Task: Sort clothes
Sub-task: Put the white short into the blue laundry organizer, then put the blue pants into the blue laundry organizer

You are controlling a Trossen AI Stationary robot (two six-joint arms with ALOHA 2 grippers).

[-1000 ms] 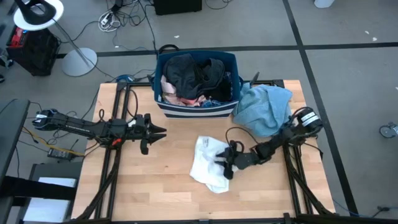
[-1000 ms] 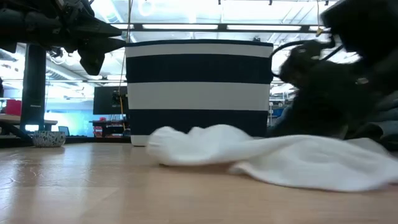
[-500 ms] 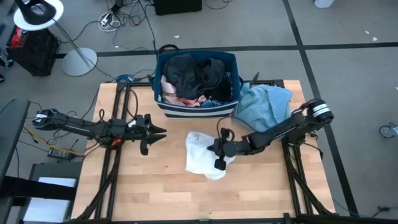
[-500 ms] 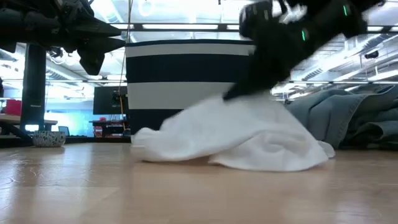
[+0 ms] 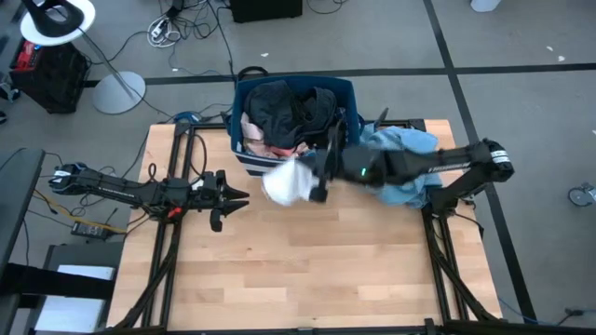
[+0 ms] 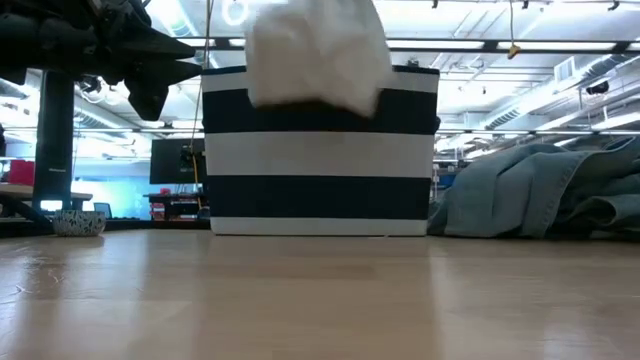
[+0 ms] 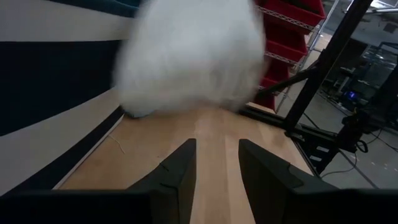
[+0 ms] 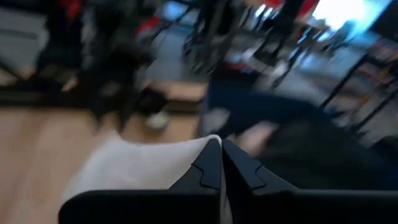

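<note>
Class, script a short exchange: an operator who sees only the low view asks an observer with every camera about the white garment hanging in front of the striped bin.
Operator: A white garment hangs in front of the striped bin. What holds it up?
Observer: The right gripper is shut on its edge, at the bin's front wall in the high view.
Operator: Is the dark shape at upper left the other arm?
Observer: Yes. The left gripper is open over bare table, left of the garment, holding nothing.
Operator: What is inside the bin?
Observer: From above, dark clothes lie on top, with something pink beneath.
Operator: And the blue heap on the right?
Observer: It is a light blue garment lying on the table beside the bin's right corner.
</note>
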